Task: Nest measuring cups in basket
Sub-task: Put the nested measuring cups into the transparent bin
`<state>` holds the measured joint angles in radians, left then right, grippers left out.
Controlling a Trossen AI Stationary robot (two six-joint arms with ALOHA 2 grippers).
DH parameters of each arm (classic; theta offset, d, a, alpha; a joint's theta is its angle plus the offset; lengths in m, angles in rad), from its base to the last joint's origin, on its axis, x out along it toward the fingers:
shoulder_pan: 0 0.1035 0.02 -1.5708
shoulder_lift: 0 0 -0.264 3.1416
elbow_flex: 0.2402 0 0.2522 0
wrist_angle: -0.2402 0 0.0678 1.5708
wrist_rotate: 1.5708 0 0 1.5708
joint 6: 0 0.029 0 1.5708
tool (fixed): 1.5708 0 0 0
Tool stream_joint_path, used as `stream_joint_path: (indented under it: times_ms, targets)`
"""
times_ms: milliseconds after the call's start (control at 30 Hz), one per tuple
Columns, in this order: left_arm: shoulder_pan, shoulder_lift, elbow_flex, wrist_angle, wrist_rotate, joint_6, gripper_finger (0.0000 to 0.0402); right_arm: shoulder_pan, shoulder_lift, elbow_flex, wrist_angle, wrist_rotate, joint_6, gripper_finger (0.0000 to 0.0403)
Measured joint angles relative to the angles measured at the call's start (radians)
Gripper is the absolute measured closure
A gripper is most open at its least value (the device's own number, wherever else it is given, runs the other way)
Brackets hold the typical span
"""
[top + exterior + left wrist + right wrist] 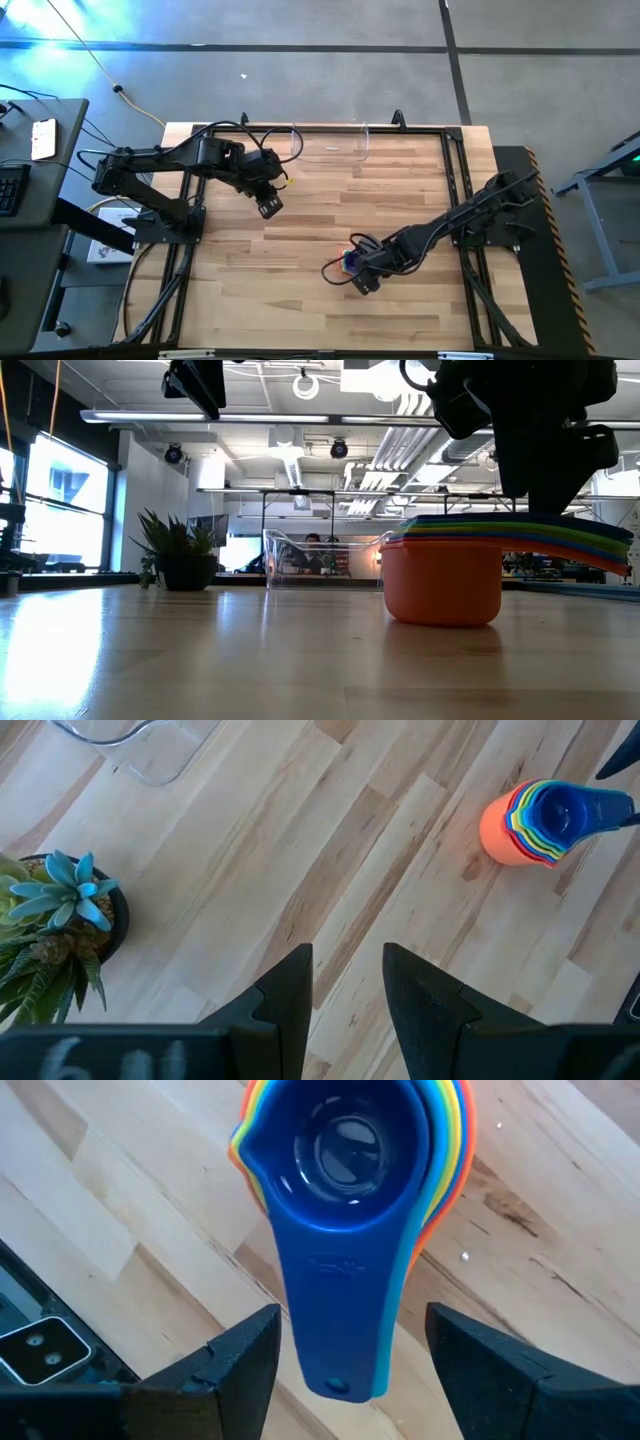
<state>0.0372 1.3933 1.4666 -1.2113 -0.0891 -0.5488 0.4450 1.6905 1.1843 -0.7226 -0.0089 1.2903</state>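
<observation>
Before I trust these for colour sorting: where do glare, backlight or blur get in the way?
Low view: bright windows and ceiling lights backlight the scene, so the clear basket almost vanishes and the nested measuring cups loom large. High view: blue glare at the top left corner. Right wrist view: highlight inside the blue cup, right gripper fingers soft.

Open-plan robotics lab or industrial workspace. Exposed ceiling ducts (300, 460) and strip lighting (240, 417) are seen overhead; a polished concrete floor (300, 70) is laid around a framed wooden bench (300, 220). A side desk with keyboard (8, 185) is noted, large windows (60, 510) too.
</observation>
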Motion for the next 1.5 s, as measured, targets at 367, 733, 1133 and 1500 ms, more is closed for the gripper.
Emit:
stream_joint_path:
  times_ms: [367, 733, 1133, 1500]
  targets:
    - [0.000, 0.000, 0.000, 0.005, 0.000, 0.000, 0.0289, 0.001, 0.010, 0.000, 0.012, -0.025, -0.008, 0.0162]
    - [0.000, 0.000, 0.000, 0.005, 0.000, 0.000, 0.0289, 0.000, 0.032, 0.000, 0.042, -0.048, -0.008, 0.0162]
    - [0.000, 0.000, 0.000, 0.005, 0.000, 0.002, 0.0289, 0.000, 0.078, 0.000, 0.059, -0.072, 0.021, 0.0166]
    - [0.000, 0.000, 0.000, 0.005, -0.005, 0.003, 0.0289, -0.002, 0.076, 0.041, 0.051, -0.041, 0.060, 0.0200]
